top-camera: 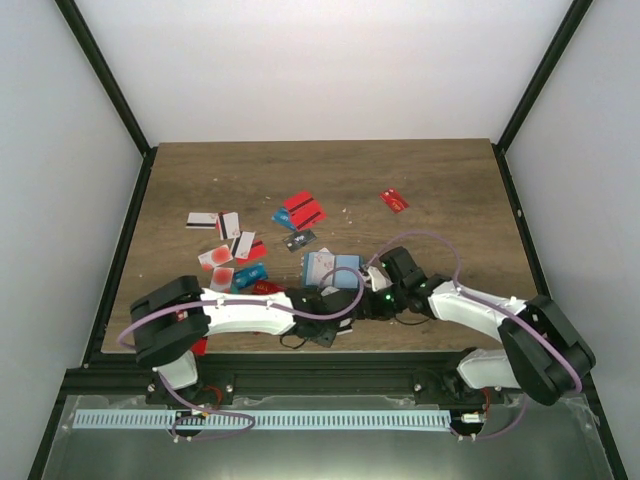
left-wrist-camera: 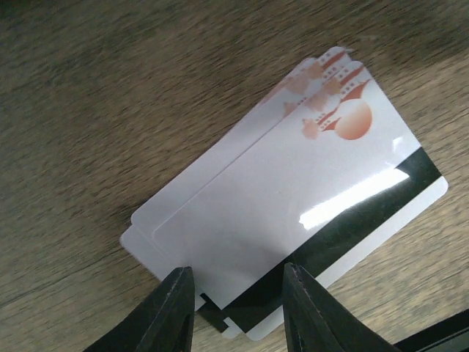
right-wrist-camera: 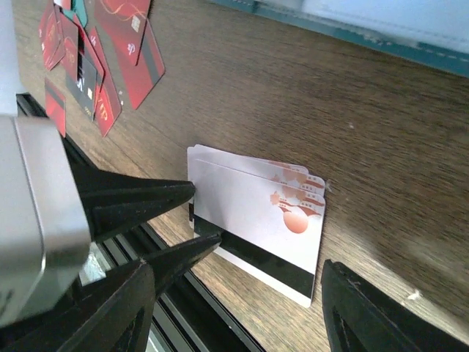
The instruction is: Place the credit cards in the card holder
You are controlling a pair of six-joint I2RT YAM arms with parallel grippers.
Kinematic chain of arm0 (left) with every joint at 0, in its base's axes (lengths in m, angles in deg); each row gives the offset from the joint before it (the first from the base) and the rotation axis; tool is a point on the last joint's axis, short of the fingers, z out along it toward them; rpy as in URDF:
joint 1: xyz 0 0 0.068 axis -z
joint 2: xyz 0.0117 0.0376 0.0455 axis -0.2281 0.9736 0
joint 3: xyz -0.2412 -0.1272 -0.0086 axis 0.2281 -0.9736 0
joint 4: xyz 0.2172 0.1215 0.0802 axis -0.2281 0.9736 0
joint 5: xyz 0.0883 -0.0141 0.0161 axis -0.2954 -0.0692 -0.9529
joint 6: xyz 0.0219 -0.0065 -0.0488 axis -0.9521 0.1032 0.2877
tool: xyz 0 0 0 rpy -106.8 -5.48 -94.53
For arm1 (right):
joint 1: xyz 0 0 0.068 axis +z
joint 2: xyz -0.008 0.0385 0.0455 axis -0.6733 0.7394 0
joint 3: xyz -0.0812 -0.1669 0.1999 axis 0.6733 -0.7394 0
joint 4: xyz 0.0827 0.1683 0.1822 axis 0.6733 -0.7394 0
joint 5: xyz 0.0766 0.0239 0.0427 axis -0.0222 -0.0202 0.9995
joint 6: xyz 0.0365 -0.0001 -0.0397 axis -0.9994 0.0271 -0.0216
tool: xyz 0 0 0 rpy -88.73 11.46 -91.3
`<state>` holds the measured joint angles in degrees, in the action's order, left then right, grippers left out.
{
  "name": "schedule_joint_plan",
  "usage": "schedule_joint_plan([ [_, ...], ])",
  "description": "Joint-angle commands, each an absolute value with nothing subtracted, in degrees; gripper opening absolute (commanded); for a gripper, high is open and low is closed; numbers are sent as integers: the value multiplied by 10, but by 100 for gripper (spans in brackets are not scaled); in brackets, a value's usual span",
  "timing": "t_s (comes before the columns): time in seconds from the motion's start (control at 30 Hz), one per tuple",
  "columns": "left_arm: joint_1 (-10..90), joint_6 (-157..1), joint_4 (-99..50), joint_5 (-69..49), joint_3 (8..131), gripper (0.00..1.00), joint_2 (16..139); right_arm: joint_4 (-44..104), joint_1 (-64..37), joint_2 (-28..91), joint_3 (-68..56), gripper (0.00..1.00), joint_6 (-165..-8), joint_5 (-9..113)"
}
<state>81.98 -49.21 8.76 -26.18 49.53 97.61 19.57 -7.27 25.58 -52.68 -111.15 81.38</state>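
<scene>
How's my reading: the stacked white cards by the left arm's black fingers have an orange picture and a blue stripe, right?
Not quite: the stripe is black, not blue. The left wrist view shows it along one long edge of the stacked white cards by the left end effector, and they do have the orange picture.

Occlusions, crops and blur, three views.
Left wrist: cannot see near corner of stack (left-wrist-camera: pixel 293 198) behind left gripper (left-wrist-camera: pixel 238 268) fingers; cannot fix card count in it; cannot identify dark strip (left-wrist-camera: pixel 440 339) cropped at bottom right. Right wrist: see holder (right-wrist-camera: pixel 381 18) only as blurred band cropped by top edge; see red cards (right-wrist-camera: pixel 121 37) cropped at top left, right gripper (right-wrist-camera: pixel 238 268) fingers cropped at bottom; make out left gripper body only as grey blur. Top view: cannot see either gripper's jaws under the wrists, nor the stack; find holder part-covered by arms; cannot read any print, too small.
</scene>
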Motion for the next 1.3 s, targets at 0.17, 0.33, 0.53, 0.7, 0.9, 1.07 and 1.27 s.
schedule_joint_plan([
  [0.17,872,-486,178,-370,594,38,1050,154,-68,192,-537,64,-1148,718],
  [0.33,877,-497,161,-357,602,39,1070,128,-68,157,-547,65,-1182,654],
  [0.53,874,-518,94,-299,565,42,1058,80,-69,63,-564,67,-1242,553],
  [0.7,869,-526,19,-218,530,42,1011,40,-69,13,-550,69,-1276,499],
  [0.9,832,-542,28,-225,511,48,923,47,-69,-1,-546,69,-1282,510],
  [1.07,762,-572,45,-228,490,49,886,69,-69,21,-550,69,-1280,535],
  [1.27,723,-624,28,-188,484,51,896,84,-69,32,-558,69,-1282,553],
])
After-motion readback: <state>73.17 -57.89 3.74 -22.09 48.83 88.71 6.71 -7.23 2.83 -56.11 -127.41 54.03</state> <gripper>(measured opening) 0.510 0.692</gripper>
